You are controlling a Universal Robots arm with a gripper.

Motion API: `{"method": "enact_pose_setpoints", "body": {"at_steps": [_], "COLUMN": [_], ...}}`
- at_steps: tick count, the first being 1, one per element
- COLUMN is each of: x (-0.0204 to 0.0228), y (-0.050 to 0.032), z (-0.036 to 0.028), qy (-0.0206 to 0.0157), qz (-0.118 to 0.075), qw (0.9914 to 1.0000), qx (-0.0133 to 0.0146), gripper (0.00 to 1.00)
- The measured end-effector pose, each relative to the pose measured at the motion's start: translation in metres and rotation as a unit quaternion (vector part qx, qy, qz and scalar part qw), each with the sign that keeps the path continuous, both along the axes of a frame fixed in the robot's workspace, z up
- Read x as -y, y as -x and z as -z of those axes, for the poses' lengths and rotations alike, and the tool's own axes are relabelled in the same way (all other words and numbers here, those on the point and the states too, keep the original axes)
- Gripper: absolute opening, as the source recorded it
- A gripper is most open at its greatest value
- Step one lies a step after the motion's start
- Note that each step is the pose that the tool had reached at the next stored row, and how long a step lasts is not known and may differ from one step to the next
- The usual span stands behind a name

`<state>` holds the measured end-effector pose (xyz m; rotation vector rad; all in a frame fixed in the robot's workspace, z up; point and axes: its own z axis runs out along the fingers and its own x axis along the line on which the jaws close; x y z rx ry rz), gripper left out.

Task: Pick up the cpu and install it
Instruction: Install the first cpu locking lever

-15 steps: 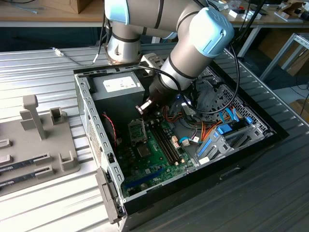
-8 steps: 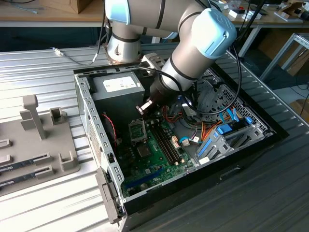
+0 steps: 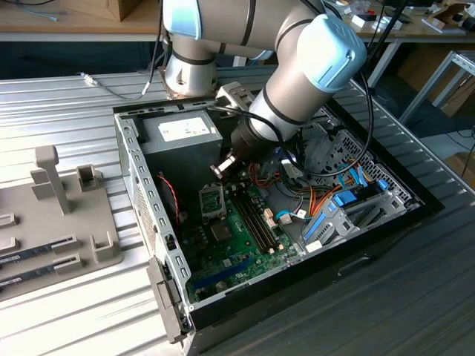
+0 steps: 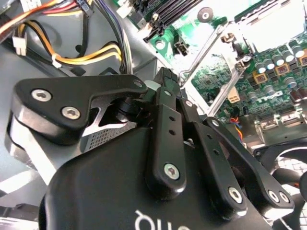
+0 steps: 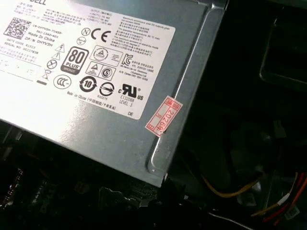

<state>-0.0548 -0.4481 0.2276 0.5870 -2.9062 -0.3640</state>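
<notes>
Exterior view: the jaws (image 3: 220, 167) hang low inside the open computer case (image 3: 141, 193), just above the empty socket (image 3: 212, 200) on the green board (image 3: 237, 237). I cannot tell if they pinch anything. In the second wrist view the black fingers (image 4: 165, 143) look pressed close together. The arm (image 3: 312, 67) bends down from behind. A grey power box (image 3: 182, 137) sits beside them.

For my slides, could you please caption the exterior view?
Robot arm's gripper hangs inside the open computer case, just above the motherboard.
</notes>
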Motion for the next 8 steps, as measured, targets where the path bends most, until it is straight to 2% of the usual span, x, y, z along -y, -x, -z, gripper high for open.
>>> {"method": "enact_pose_setpoints", "body": {"at_steps": [4,6,8], "x": [0.0007,0.0018,0.0027], "y": [0.0000,0.0000,-0.0001], "z": [-0.0015,-0.0030,-0.0032], "qy": [-0.0088,-0.0200,-0.0262], "qz": [-0.001,-0.001,-0.001], "qw": [0.99996,0.99980,0.99966], "qx": [0.0001,0.0001,0.0001], "gripper": [0.11,0.11,0.11]}}
